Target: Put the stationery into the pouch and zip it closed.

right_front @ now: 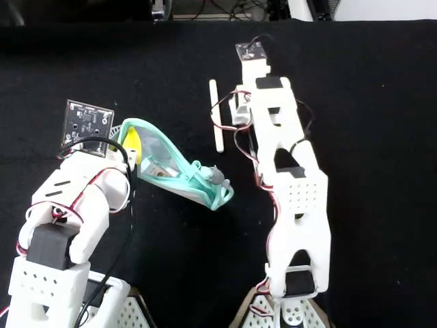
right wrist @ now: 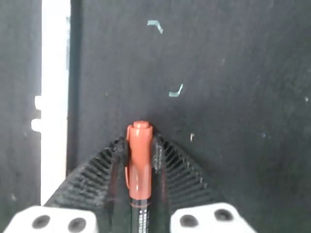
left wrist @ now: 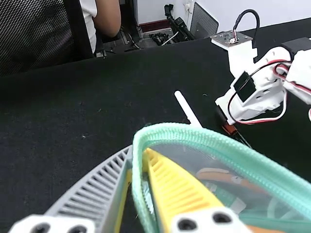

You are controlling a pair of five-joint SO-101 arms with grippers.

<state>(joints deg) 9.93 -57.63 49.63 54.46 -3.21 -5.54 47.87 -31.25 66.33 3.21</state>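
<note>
**Left hand on pouch rim, right hand on red-capped pen**

Left hand (left wrist: 138, 156) is clamped on the pouch (left wrist: 221, 145) at its teal zipper rim. The yellow finger (left wrist: 170, 187) sits inside the mouth and the grey ribbed finger (left wrist: 99, 182) outside, with the rim pinched between them. In the high view this hand (right_front: 130, 147) is at the left end of the pouch (right_front: 179, 171). The mouth gapes open and the body runs diagonally toward the middle of the black counter (right_front: 355, 102). Some contents show through the clear wall, but I can't tell what they are.

Right hand (right wrist: 139, 141) is closed narrow on a pen (right wrist: 139, 162) with a red cap. The pen lies along the gap between the black ribbed fingers (right wrist: 177, 167), and its cap tip pokes just past the fingertips. The hand is low over the counter; I can't tell whether the pen touches it. In the high view this hand (right_front: 240, 113) is well apart from the pouch, on the far side of it.

A white stick (right_front: 216, 116) lies flat on the counter just beside the right hand, on the side facing the left arm. It is roughly parallel to the held pen and not gripped. The right wrist view shows it (right wrist: 53, 97) running alongside the fingers. The left wrist view shows it (left wrist: 186, 109) past the pouch rim.
</note>
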